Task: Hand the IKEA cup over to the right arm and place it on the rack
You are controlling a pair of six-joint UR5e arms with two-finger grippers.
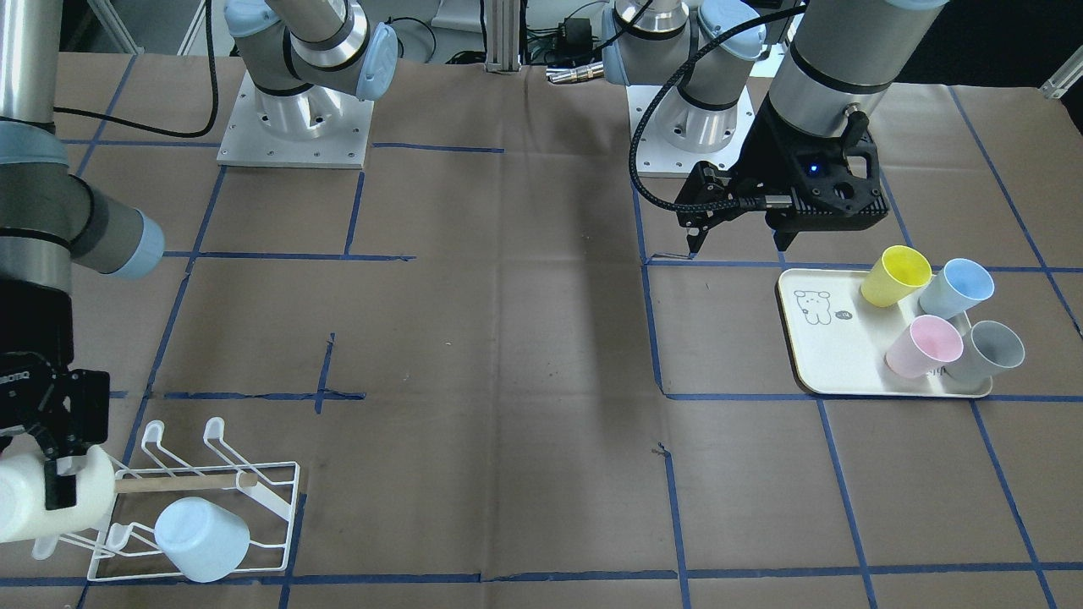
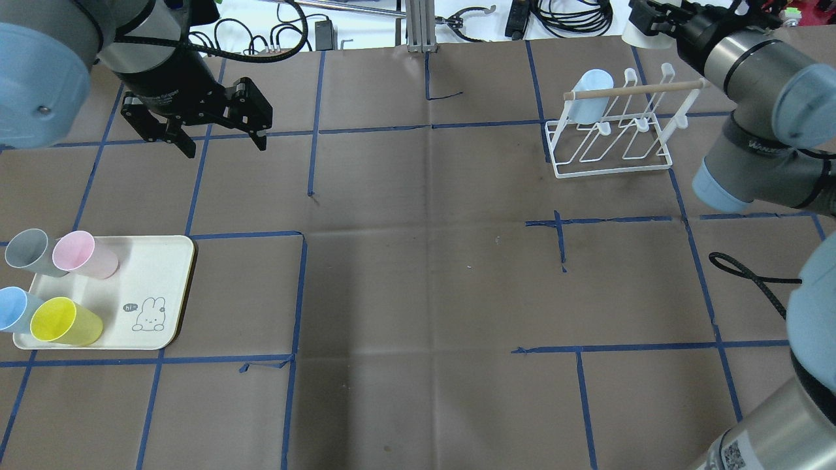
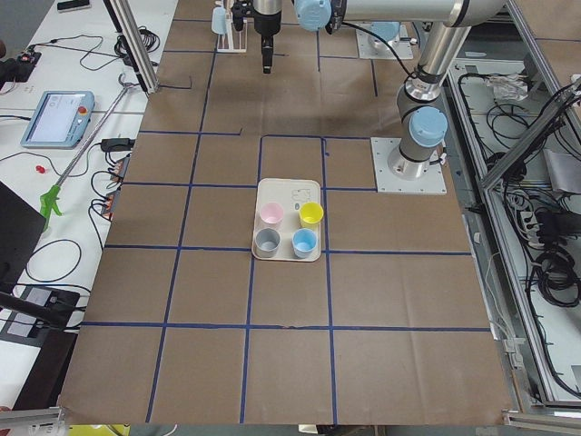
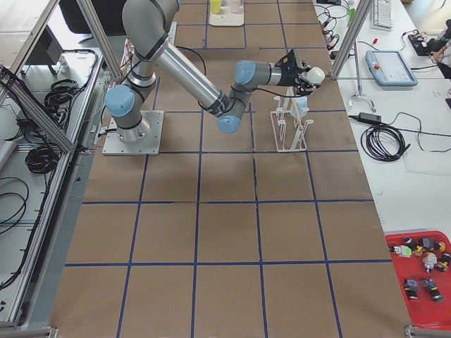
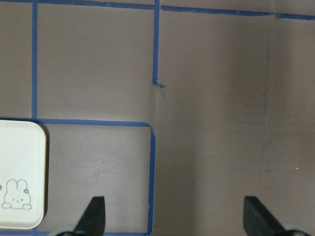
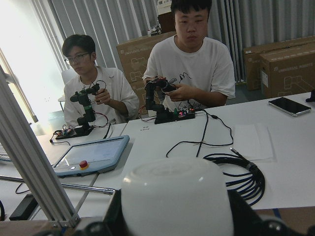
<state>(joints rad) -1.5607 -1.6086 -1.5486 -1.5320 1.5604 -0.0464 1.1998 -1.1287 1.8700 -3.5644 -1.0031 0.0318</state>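
Brown-papered surface point(image 2: 418, 261) with blue tape lines point(image 2: 313, 130): the right gripper point(image 1: 52, 484) is clamped on a white cup point(image 1: 21, 512), held just beside the rack point(image 2: 614, 171), which carries a pale blue cup point(image 2: 590, 91). The left gripper point(image 2: 225, 149) hangs wide open and empty near the tray point(image 2: 166, 274).

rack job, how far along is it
Done: one blue cup hangs on the rack. In hand: the right hand holds a white cup by the rack, not yet hung. Left: four cups wait on the tray, and the left hand is open and empty.
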